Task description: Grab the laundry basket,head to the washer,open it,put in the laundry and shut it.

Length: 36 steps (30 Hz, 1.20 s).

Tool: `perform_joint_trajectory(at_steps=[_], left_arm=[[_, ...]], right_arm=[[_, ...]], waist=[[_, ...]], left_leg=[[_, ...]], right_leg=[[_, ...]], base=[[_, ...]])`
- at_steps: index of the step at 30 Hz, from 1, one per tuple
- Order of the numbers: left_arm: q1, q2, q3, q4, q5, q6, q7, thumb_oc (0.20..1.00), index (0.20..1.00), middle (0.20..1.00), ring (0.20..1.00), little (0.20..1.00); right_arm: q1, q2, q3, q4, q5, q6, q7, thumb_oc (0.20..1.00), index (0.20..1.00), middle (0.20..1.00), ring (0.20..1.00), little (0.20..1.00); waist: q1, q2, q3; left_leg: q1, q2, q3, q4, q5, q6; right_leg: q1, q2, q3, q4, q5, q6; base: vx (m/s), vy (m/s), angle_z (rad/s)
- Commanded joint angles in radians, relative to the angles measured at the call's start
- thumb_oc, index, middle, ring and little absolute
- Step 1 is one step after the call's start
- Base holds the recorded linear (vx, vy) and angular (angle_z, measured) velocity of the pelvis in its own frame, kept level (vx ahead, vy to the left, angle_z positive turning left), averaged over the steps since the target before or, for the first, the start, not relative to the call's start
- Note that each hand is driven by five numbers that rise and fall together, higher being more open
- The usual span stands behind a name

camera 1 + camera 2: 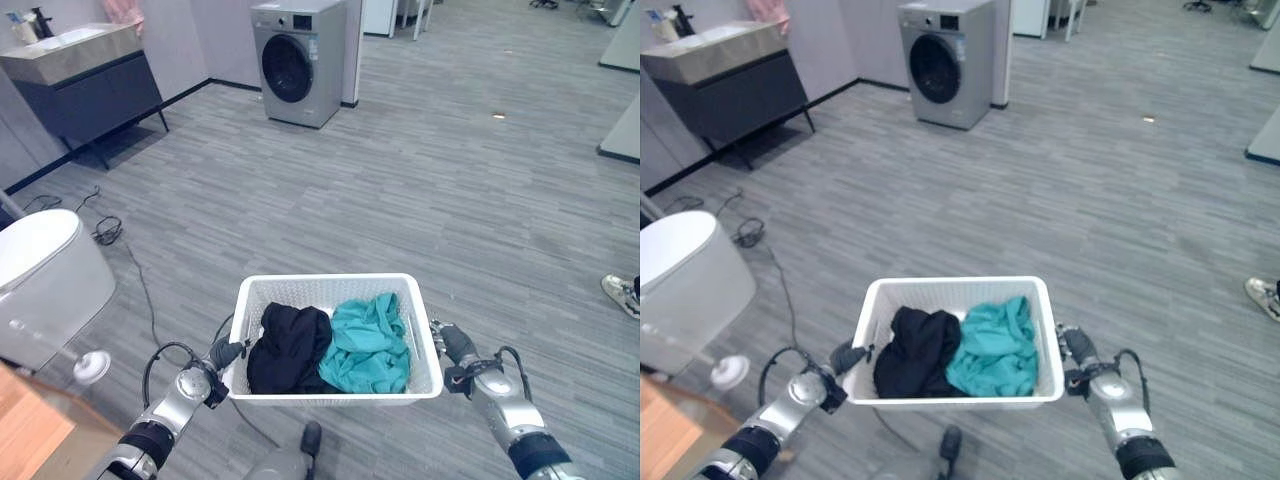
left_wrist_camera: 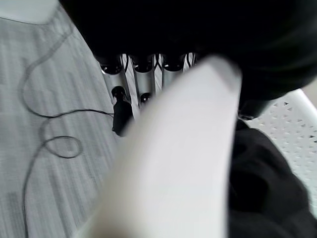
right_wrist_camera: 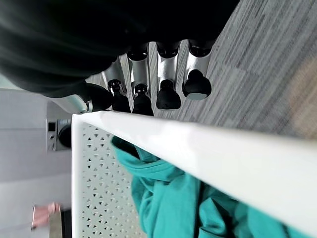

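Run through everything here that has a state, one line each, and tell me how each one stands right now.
Laundry basket: held off the floor, level, between both hands.
Black garment: bunched in the basket's left half.
Teal garment: crumpled in the right half, against the black one.
Left robot hand: fingers curled under the basket's rim.
Right robot hand: fingers curled under the rim.
Washer: door shut, across the floor.

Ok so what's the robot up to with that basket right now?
It is carrying a white perforated plastic laundry basket, left hand and right hand curled under the rim on opposite sides. A black garment and a teal garment lie inside. The grey front-loading washer stands across the floor, door shut.
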Motion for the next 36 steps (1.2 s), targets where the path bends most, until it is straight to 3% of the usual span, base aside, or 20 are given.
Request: perform_joint_trajectory(at_steps=[1,3,5,6,8,9,11,13,14,15,17,18,20,22,23,24,26,29,32,36], left_arm=[[-0.132,-0.004,-0.01,-0.11,-0.027,-0.117,0.013,0.2,0.2,0.2,0.2,0.2],[-0.116,-0.005,0.003,-0.117,-0.035,-0.11,0.007,0.2,0.2,0.2,0.2,0.2],[-0.097,-0.004,0.024,-0.13,-0.048,-0.102,0.01,0.2,0.2,0.2,0.2,0.2],[-0.093,-0.003,0.031,-0.121,-0.053,-0.098,0.009,0.2,0.2,0.2,0.2,0.2],[-0.091,-0.002,0.039,-0.116,-0.061,-0.098,0.009,0.2,0.2,0.2,0.2,0.2],[-0.094,-0.005,0.042,-0.11,-0.062,-0.099,0.009,0.2,0.2,0.2,0.2,0.2],[-0.109,-0.017,0.046,-0.095,-0.06,-0.108,0.016,0.2,0.2,0.2,0.2,0.2],[-0.129,-0.027,0.039,-0.08,-0.049,-0.12,0.033,0.2,0.2,0.2,0.2,0.2],[-0.139,-0.038,0.028,-0.071,-0.031,-0.116,0.034,0.2,0.2,0.2,0.2,0.2],[-0.138,-0.038,0.028,-0.071,-0.031,-0.116,0.034,0.2,0.2,0.2,0.2,0.2],[-0.143,-0.059,0.017,-0.046,-0.036,-0.11,0.03,0.2,0.2,0.2,0.2,0.2],[-0.143,-0.059,0.018,-0.049,-0.041,-0.099,0.027,0.2,0.2,0.2,0.2,0.2],[-0.139,-0.056,0.031,-0.063,-0.057,-0.094,0.027,0.2,0.2,0.2,0.2,0.2],[-0.147,-0.056,0.028,-0.068,-0.063,-0.094,0.029,0.2,0.2,0.2,0.2,0.2],[-0.17,-0.061,0.017,-0.075,-0.071,-0.093,0.029,0.2,0.2,0.2,0.2,0.2],[-0.179,-0.064,0.012,-0.079,-0.072,-0.092,0.026,0.2,0.2,0.2,0.2,0.2],[-0.198,-0.069,0.0,-0.069,-0.074,-0.094,0.026,0.2,0.2,0.2,0.2,0.2],[-0.211,-0.07,-0.011,-0.06,-0.073,-0.097,0.026,0.2,0.2,0.2,0.2,0.2],[-0.206,-0.07,-0.012,-0.051,-0.083,-0.102,0.023,0.2,0.2,0.2,0.2,0.2],[-0.184,-0.064,0.0,-0.055,-0.087,-0.11,0.026,0.2,0.2,0.2,0.2,0.2]], right_arm=[[-0.034,0.01,0.004,-0.083,0.015,-0.082,0.057,0.2,0.2,0.2,0.2,0.2],[-0.034,0.02,0.003,-0.082,0.02,-0.084,0.059,0.2,0.2,0.2,0.2,0.2],[-0.037,0.018,0.004,-0.086,0.023,-0.078,0.066,0.2,0.2,0.2,0.2,0.2],[-0.042,0.012,0.007,-0.088,0.028,-0.072,0.071,0.2,0.2,0.2,0.2,0.2],[-0.049,0.0,0.012,-0.094,0.033,-0.071,0.073,0.2,0.2,0.2,0.2,0.2],[-0.052,-0.005,0.016,-0.096,0.035,-0.07,0.073,0.2,0.2,0.2,0.2,0.2],[-0.071,-0.021,0.028,-0.097,0.037,-0.072,0.068,0.2,0.2,0.2,0.2,0.2],[-0.078,-0.025,0.038,-0.111,0.026,-0.07,0.067,0.2,0.2,0.2,0.2,0.2],[-0.062,-0.021,0.029,-0.123,0.027,-0.07,0.066,0.2,0.2,0.2,0.2,0.2],[-0.062,-0.021,0.029,-0.123,0.026,-0.07,0.066,0.2,0.2,0.2,0.2,0.2],[-0.056,-0.035,0.021,-0.118,0.036,-0.075,0.056,0.2,0.2,0.2,0.2,0.2],[-0.055,-0.041,0.014,-0.124,0.045,-0.073,0.05,0.2,0.2,0.2,0.2,0.2],[-0.065,-0.053,0.016,-0.136,0.057,-0.077,0.044,0.2,0.2,0.2,0.2,0.2],[-0.07,-0.061,0.016,-0.131,0.06,-0.076,0.033,0.2,0.2,0.2,0.2,0.2],[-0.055,-0.07,-0.001,-0.133,0.072,-0.075,0.014,0.2,0.2,0.2,0.2,0.2],[-0.048,-0.07,-0.01,-0.139,0.074,-0.071,0.012,0.2,0.2,0.2,0.2,0.2],[-0.047,-0.077,-0.017,-0.137,0.071,-0.071,0.008,0.2,0.2,0.2,0.2,0.2],[-0.049,-0.082,-0.016,-0.115,0.063,-0.077,0.0,0.2,0.2,0.2,0.2,0.2],[-0.058,-0.066,-0.014,-0.095,0.06,-0.083,0.003,0.2,0.2,0.2,0.2,0.2],[-0.056,-0.057,-0.009,-0.092,0.053,-0.083,0.011,0.2,0.2,0.2,0.2,0.2]], waist=[[-0.013,-0.01,-0.102],[-0.015,-0.009,-0.09],[-0.023,0.003,-0.079],[-0.035,0.011,-0.076],[-0.058,0.002,-0.067],[-0.069,-0.007,-0.065],[-0.098,-0.011,-0.044],[-0.12,-0.006,-0.034],[-0.127,-0.031,-0.046],[-0.127,-0.024,-0.047],[-0.147,-0.022,-0.068],[-0.148,-0.028,-0.059],[-0.124,-0.051,-0.033],[-0.119,-0.055,-0.028],[-0.107,-0.065,-0.018],[-0.102,-0.061,-0.014],[-0.093,-0.044,-0.015],[-0.073,-0.009,-0.02],[-0.054,-0.003,-0.015],[-0.049,-0.001,-0.03]], left_leg=[[-0.066,-0.006,-0.056,0.116,-0.088,-0.143],[-0.033,-0.013,-0.071,0.122,-0.12,-0.126],[0.008,0.001,-0.088,0.112,-0.136,-0.12],[0.036,0.012,-0.103,0.102,-0.145,-0.125],[0.069,0.014,-0.132,0.095,-0.164,-0.14],[0.085,0.011,-0.146,0.092,-0.179,-0.147],[0.144,0.01,-0.19,0.075,-0.212,-0.164],[0.188,0.028,-0.214,0.075,-0.236,-0.18],[0.209,0.029,-0.211,0.104,-0.253,-0.196],[0.214,0.036,-0.211,0.104,-0.263,-0.195],[0.158,0.086,-0.169,0.337,-0.162,-0.256],[0.076,0.097,-0.145,0.503,-0.1,-0.26],[-0.059,0.074,-0.108,0.743,-0.063,-0.232],[-0.113,0.073,-0.088,0.793,-0.069,-0.221],[-0.218,0.113,-0.038,0.718,-0.074,-0.213],[-0.23,0.135,-0.016,0.645,-0.082,-0.218],[-0.249,0.136,0.011,0.452,-0.085,-0.232],[-0.248,0.148,0.004,0.126,-0.012,-0.257],[-0.268,0.148,-0.051,0.019,0.009,-0.273],[-0.285,0.182,-0.034,0.075,0.024,-0.286]], right_leg=[[-0.002,-0.214,0.095,0.027,0.383,0.13],[-0.049,-0.214,0.1,0.113,0.366,0.128],[-0.13,-0.202,0.082,0.118,0.312,0.11],[-0.16,-0.178,0.07,0.061,0.244,0.096],[-0.2,-0.138,0.081,-0.096,0.202,0.091],[-0.215,-0.127,0.095,-0.19,0.218,0.095],[-0.284,-0.123,0.118,-0.368,0.309,0.12],[-0.3,-0.127,0.116,-0.437,0.357,0.14],[-0.265,-0.152,0.112,-0.435,0.383,0.121],[-0.259,-0.146,0.109,-0.435,0.375,0.12],[-0.197,-0.141,0.069,-0.405,0.357,0.089],[-0.17,-0.144,0.059,-0.399,0.347,0.074],[-0.118,-0.142,0.049,-0.414,0.332,0.036],[-0.096,-0.137,0.051,-0.421,0.32,0.025],[-0.056,-0.139,0.044,-0.431,0.294,0.017],[-0.042,-0.14,0.034,-0.436,0.28,0.017],[-0.018,-0.13,0.024,-0.441,0.246,0.02],[0.038,-0.107,0.036,-0.425,0.175,0.019],[0.105,-0.113,0.08,-0.398,0.111,0.02],[0.174,-0.147,0.114,-0.39,0.073,0.042]], base=[[0.22,0.15,0.21],[0.26,0.097,0.52],[0.24,0.038,0.26],[0.23,-0.04,0.09],[0.32,-0.115,0.11],[0.35,-0.166,0.23],[0.37,-0.161,0.36],[0.43,-0.19,0.87],[0.38,-0.178,1.04],[0.53,-0.259,0.84],[0.47,-0.234,0.44],[0.27,-0.252,0.67],[0.17,-0.243,0.83],[0.21,-0.145,-0.31],[0.38,-0.145,-0.56],[0.39,-0.06,0.13],[0.33,0.066,1.02],[0.4,0.091,0.01],[0.56,0.127,-0.21],[0.38,0.156,-0.48]])
